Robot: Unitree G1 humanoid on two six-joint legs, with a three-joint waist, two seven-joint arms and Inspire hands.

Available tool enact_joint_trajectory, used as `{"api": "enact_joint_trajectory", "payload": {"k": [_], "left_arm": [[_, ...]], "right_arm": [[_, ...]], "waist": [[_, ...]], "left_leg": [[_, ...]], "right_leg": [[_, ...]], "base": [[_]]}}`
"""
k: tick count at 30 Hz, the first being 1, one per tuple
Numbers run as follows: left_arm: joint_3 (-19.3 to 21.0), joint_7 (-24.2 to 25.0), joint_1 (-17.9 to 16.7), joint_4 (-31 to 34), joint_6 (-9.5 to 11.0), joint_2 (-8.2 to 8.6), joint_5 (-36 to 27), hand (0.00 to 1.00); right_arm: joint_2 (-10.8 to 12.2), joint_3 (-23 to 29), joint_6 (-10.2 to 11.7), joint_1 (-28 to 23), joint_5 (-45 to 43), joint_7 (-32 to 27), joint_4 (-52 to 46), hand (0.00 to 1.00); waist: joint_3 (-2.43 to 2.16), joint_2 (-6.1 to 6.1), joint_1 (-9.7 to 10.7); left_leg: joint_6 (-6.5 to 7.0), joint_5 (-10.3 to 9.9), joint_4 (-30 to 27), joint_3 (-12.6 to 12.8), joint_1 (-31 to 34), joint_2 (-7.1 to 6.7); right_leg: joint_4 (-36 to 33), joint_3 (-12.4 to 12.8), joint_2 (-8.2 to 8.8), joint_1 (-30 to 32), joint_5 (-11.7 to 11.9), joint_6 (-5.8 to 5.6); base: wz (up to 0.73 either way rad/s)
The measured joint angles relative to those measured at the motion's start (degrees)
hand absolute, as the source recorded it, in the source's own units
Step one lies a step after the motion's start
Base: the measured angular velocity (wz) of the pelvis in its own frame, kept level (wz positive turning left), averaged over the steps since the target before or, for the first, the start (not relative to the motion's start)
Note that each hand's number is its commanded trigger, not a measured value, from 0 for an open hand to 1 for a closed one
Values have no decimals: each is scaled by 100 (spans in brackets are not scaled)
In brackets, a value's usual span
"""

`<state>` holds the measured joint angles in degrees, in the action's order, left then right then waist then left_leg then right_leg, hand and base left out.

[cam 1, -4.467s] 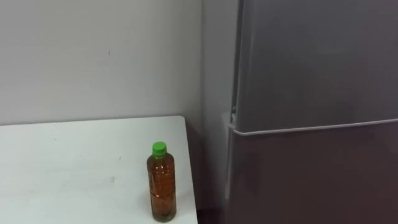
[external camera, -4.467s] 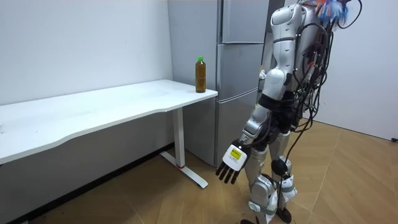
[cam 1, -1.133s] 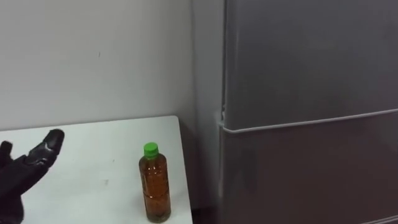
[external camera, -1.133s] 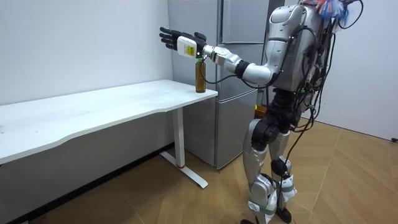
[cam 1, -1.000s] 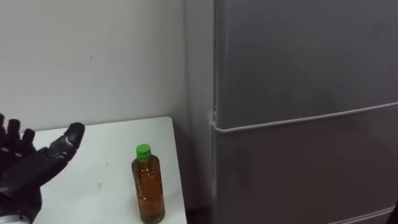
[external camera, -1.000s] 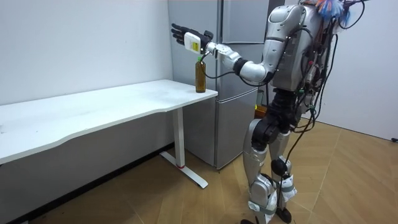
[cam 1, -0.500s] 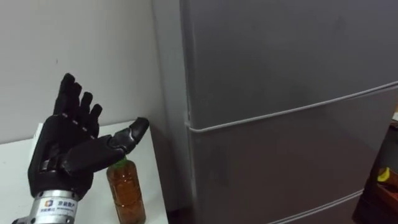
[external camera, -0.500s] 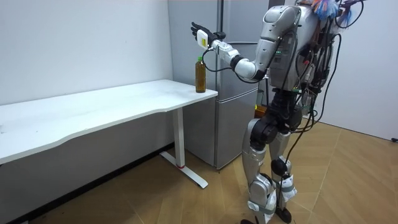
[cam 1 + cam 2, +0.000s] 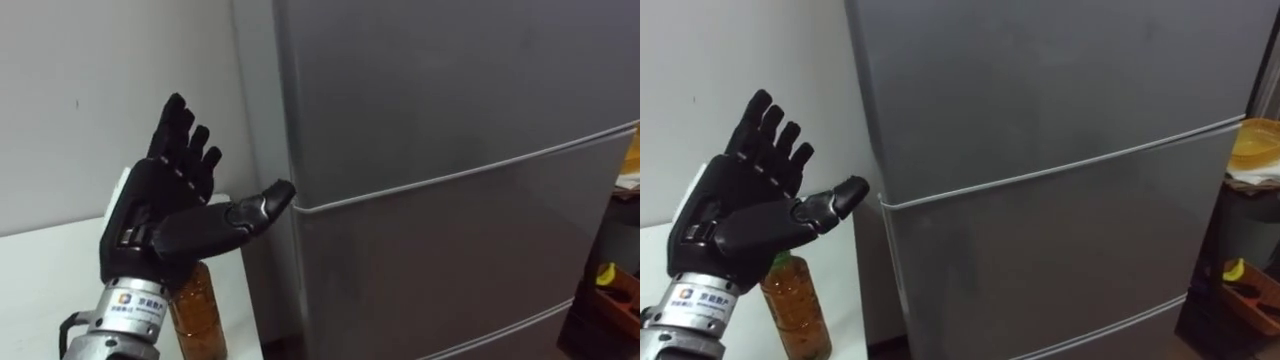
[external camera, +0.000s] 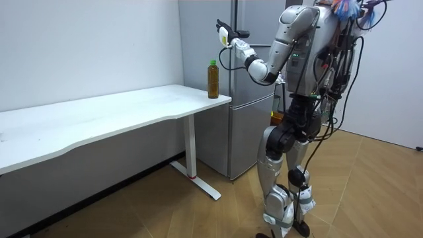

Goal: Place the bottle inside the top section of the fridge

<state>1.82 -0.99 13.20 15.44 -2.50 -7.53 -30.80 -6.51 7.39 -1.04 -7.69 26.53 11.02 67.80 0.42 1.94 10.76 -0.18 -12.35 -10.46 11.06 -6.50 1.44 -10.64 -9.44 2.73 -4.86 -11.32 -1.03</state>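
Note:
A bottle (image 9: 196,318) of brown liquid with a green cap (image 10: 213,63) stands upright near the right end of the white table (image 10: 99,112); my left hand (image 9: 165,220) covers its top in the eye views. That hand is raised and open, fingers spread and thumb pointing at the left edge of the grey fridge (image 9: 450,90). It holds nothing. The upper fridge door (image 9: 1040,80) is closed, as is the door below the seam (image 9: 460,172). In the room view I stand facing the fridge, my left hand (image 10: 228,34) up beside its upper door.
A plain wall runs behind the table. At the far right, beside the fridge, a yellow bowl (image 9: 1252,145) sits on a dark shelf with small items lower down (image 9: 605,275). Wooden floor (image 10: 370,192) lies open behind me.
My left hand has risen from my side, swept over the table past the bottle and on toward the fridge's left edge. The eye views have turned right, toward the fridge. The bottle has not moved.

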Motion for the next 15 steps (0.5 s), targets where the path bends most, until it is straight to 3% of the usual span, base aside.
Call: {"api": "enact_joint_trajectory", "payload": {"k": [15], "left_arm": [[-412, 389, 61, 165, -46, 10, 5, 0]], "right_arm": [[-128, -166, -29, 113, -195, -2, 37, 0]], "waist": [[-50, 88, 33]], "left_leg": [[0, 0, -39, 8, 40, -3]], "right_leg": [[22, -50, 5, -12, 10, -4]], "base": [[0]]}}
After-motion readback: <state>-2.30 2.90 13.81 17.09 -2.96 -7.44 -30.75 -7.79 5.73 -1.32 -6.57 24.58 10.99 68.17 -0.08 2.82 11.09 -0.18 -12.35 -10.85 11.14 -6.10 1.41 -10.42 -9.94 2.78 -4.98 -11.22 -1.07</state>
